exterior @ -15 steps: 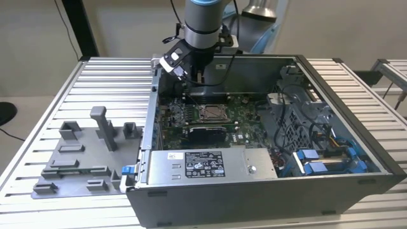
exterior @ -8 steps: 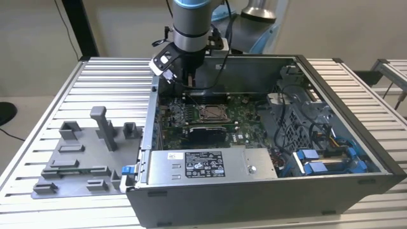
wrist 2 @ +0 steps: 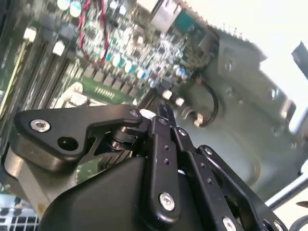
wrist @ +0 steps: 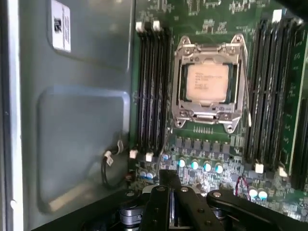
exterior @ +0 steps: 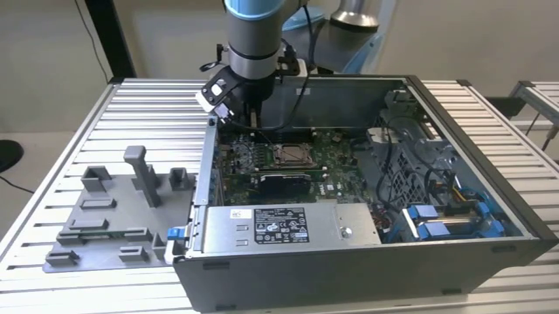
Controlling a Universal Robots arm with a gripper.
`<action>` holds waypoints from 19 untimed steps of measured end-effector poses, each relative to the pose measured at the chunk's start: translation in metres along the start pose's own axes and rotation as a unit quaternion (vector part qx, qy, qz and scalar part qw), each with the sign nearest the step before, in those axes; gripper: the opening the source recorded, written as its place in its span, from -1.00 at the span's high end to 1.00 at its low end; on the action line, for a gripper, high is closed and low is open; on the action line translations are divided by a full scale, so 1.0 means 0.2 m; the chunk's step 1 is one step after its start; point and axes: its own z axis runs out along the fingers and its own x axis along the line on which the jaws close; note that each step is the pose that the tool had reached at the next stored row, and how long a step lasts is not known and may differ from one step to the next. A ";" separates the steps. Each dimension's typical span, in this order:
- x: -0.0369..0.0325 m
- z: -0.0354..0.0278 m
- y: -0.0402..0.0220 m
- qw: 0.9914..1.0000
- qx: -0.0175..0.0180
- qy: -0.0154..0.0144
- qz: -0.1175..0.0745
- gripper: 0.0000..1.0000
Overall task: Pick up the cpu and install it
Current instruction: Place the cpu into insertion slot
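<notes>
Hovering low over the motherboard (wrist: 211, 19) beside a wall of the one computer case (exterior: 349, 278), the single gripper (wrist: 168, 175) has its jaws closed together, gripping nothing. One cpu (wrist: 207, 83), silver top upward, lies inside the one square socket frame (wrist: 179, 98), between two banks of memory slots (wrist: 151, 86).
</notes>
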 end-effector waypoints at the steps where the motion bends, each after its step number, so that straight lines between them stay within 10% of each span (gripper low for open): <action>1: -0.002 0.009 -0.016 1.000 0.000 0.000 0.000 1.00; 7: -0.017 0.060 -0.025 1.000 -0.002 0.001 -0.001 1.00; 9: -0.019 0.068 -0.025 1.000 -0.002 0.007 -0.001 1.00; 13: -0.019 0.075 -0.025 1.000 -0.003 0.027 -0.001 1.00; 19: -0.020 0.075 -0.001 0.999 -0.003 0.033 -0.002 1.00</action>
